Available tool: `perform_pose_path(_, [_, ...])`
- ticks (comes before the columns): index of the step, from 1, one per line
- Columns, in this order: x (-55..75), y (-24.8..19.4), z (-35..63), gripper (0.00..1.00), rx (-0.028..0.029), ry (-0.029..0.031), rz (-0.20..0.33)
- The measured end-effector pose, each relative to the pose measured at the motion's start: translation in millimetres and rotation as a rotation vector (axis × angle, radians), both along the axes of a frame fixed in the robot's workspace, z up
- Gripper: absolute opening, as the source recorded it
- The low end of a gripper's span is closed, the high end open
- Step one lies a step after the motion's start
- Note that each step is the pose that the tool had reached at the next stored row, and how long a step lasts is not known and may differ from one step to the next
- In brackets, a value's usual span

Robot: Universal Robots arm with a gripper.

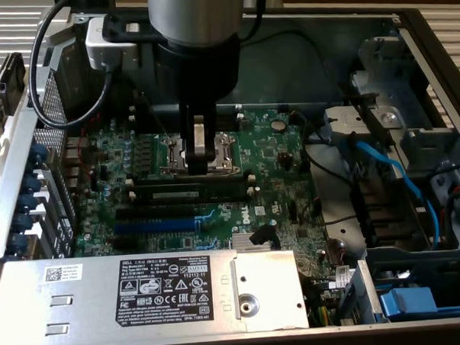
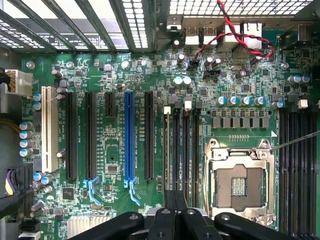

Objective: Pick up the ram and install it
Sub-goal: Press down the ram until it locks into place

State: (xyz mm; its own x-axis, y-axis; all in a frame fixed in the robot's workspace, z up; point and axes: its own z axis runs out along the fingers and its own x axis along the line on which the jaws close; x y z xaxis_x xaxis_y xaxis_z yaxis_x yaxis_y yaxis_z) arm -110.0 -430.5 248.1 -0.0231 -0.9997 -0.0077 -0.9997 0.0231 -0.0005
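Note:
The ram (image 1: 177, 193) is a long green stick with a pale label. It stands on edge in a black memory slot on the motherboard (image 1: 275, 151), in front of the processor socket (image 1: 229, 161). My gripper (image 1: 201, 167) hangs straight down over the board, its fingers shut and nothing visible between them. The tips sit just behind and above the ram's upper edge, and I cannot tell whether they touch it. In the wrist view my gripper (image 2: 175, 195) is over the row of memory slots, where the ram (image 2: 167, 150) shows edge-on as a thin pale line.
The blue expansion slot (image 1: 152, 225) lies in front of the ram. A metal power supply box (image 1: 143, 291) fills the near side of the case. Blue cables (image 1: 390, 173) and a drive cage are on the exterior view's right. Red and black wires (image 2: 235, 35) cross the board's edge.

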Motion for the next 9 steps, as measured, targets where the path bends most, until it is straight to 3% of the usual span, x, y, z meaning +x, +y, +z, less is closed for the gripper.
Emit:
perform_pose_path(5, [0.0,0.0,0.0,0.11,0.0001,0.0,-0.004])
perform_pose_path(9, [0.0,0.0,0.0,0.11,0.0001,0.0,-0.049])
